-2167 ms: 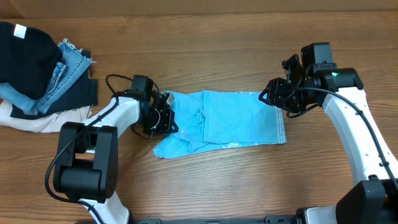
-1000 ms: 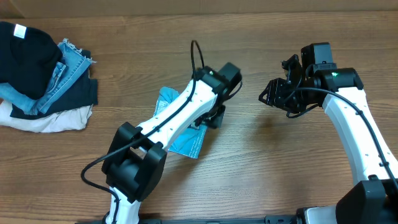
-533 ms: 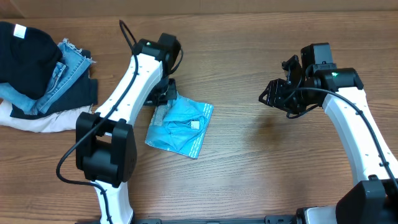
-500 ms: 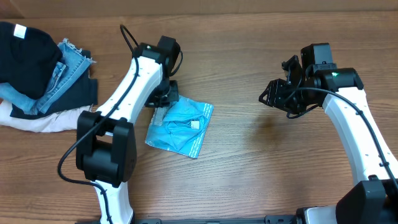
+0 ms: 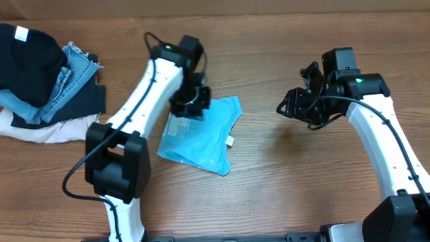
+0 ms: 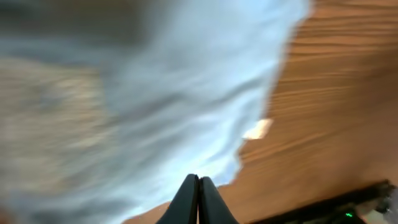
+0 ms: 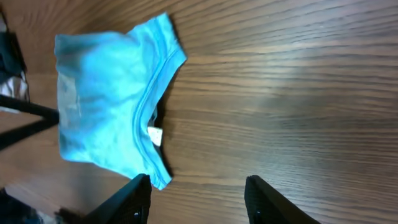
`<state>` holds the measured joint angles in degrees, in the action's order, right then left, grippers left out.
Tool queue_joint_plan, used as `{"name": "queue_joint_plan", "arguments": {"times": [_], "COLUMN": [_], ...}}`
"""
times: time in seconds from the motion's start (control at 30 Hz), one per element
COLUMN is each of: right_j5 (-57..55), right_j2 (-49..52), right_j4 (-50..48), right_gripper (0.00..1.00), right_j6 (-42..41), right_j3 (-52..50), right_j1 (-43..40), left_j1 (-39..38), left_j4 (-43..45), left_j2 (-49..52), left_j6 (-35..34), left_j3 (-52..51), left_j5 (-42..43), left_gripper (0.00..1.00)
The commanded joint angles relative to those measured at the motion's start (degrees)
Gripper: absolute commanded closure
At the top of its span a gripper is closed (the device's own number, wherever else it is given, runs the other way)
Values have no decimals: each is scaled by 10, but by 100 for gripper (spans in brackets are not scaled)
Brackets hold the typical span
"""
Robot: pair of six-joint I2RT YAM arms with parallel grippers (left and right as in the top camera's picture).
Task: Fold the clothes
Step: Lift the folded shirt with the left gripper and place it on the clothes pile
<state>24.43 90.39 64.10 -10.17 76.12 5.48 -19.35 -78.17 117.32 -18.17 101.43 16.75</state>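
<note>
The light sky-blue T-shirt [image 5: 201, 138] lies folded into a small bundle on the wooden table left of centre, its collar and a small white tag [image 5: 230, 141] facing right. My left gripper [image 5: 190, 111] hangs over the bundle's upper left part. In the blurred left wrist view its fingers [image 6: 199, 186] are pressed together with no cloth seen between them, and the blue cloth [image 6: 155, 93] lies just beyond. My right gripper [image 5: 290, 107] is open and empty, well right of the shirt. In the right wrist view its fingers [image 7: 196, 182] frame bare wood, with the shirt [image 7: 106, 99] to the left.
A pile of other clothes [image 5: 40, 74] lies at the far left: black cloth, blue denim and a cream piece underneath. Bare wooden table [image 5: 269, 175] lies between the shirt and the right arm and along the front.
The left arm swept across the spread shirt and gathered it into a small bundle. In the last half second it shifted right and the bundle's right side opened out. The right arm barely moved.
</note>
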Motion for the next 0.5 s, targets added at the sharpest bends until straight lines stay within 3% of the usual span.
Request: {"name": "queue_joint_plan", "arguments": {"times": [0.0, 0.07, 0.17, 0.3, 0.47], "right_j5": [13, 13, 13, 11, 11], "right_j2": [-4, -4, -4, -4, -4], "right_j4": [-5, -5, -5, -1, -5], "right_gripper": [47, 47, 47, 47, 47], "right_j6": [15, 14, 14, 15, 15], "right_j3": [5, 5, 5, 5, 5], "right_j1": [25, 32, 32, 32, 32], "left_j1": [18, 18, 17, 18, 48], "left_j4": [-70, -66, 28, 68, 30], "left_j2": [-4, -4, -4, -4, -82], "left_j6": [30, 28, 20, -13, -11], "left_j3": [2, -32, -128, -290, -264], "left_j5": [-96, -130, -174, -158, -142], "left_gripper": [94, 93, 93, 96, 96]}}
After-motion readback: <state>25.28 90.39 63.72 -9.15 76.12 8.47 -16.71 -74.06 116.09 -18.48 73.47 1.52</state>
